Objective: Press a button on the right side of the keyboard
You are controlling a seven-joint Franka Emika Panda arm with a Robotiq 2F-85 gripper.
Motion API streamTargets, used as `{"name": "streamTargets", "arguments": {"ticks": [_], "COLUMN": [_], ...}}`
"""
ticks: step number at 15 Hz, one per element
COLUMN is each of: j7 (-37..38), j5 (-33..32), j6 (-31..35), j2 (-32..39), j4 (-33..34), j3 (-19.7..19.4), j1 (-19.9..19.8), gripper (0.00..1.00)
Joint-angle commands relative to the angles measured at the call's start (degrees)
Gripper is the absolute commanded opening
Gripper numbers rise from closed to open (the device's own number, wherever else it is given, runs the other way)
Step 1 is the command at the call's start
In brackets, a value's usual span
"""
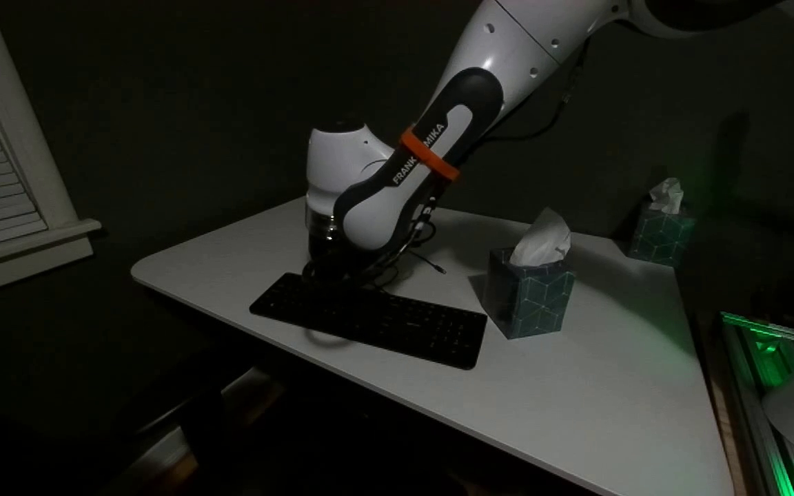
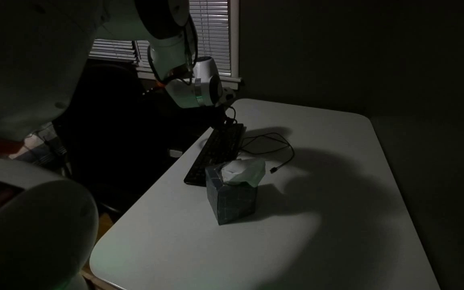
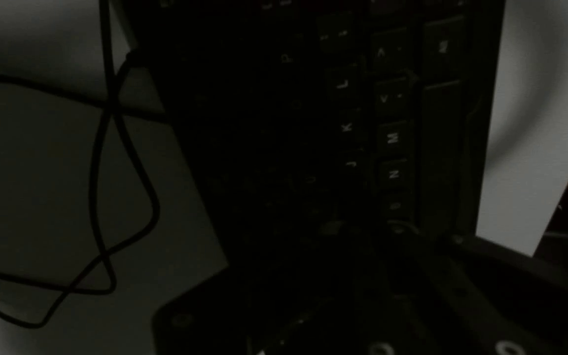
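The long black keyboard [image 1: 404, 324] lies along the front edge of the white desk, and it shows in both exterior views [image 2: 208, 157] and the wrist view [image 3: 439, 148]. Its thin dark cable [image 3: 153, 212] loops beside it, with the plug end [image 2: 274, 169] on the desk. My gripper [image 1: 333, 272] is very dark and low over the end of the keyboard far from the tissue box. In the wrist view, its fingertips [image 3: 365, 229] are around the lower letter keys, near N and the space bar. I cannot tell whether they touch the keys. The finger gap is lost in darkness.
A teal tissue box [image 1: 542, 300] with a raised tissue stands close to the keyboard's other end, and it partly covers that end in an exterior view [image 2: 232, 201]. Another tissue box [image 1: 662, 234] stands at the back right. The desk's front edge [image 1: 383, 393] runs close to the keyboard.
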Motion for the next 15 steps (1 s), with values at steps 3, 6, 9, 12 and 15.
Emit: {"name": "streamTargets", "arguments": {"ticks": [3, 6, 9, 12, 15], "j7": [-0.9, -1.2, -1.6, -1.7, -1.8], "j5": [1.1, 1.3, 1.6, 1.5, 1.5], "j6": [4.0, 6.2, 6.1, 5.7, 4.9], "j2": [2.1, 2.5, 3.0, 3.4, 4.1], "j4": [1.1, 1.1, 1.2, 1.5, 1.8], "j3": [-1.6, -1.9, -1.8, -2.1, -2.4], "j1": [1.0, 1.2, 1.2, 1.5, 1.7], "gripper": [0.00, 0.00, 0.00, 0.00, 0.00]}}
